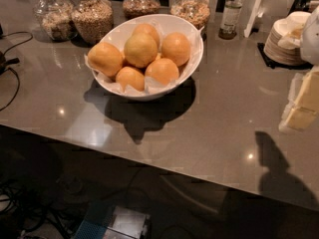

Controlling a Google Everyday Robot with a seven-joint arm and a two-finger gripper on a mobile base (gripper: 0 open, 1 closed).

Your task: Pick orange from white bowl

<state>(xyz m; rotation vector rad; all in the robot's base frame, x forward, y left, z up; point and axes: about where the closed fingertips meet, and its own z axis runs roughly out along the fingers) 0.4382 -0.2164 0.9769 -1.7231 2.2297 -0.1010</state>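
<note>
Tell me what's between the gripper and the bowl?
Only bare counter, in the camera view, from the gripper at the right edge to the white bowl.

Counts, clock positions from frame centre:
- 1 white bowl (169, 87), roughly 11 o'clock.
- 6 fruits showing in it: 1 paler orange (140, 49) on top, 5 deeper-orange fruits (175, 48) around it. Lower layer is hidden, so maybe more.
- 4 glass jars (92, 16), 11 to 12 o'clock.
- 1 bottle (231, 14), 1 o'clock.
- 1 stack of plates (285, 43), 2 o'clock.
- 1 gripper (304, 103), 3 o'clock, at the frame edge.
</note>
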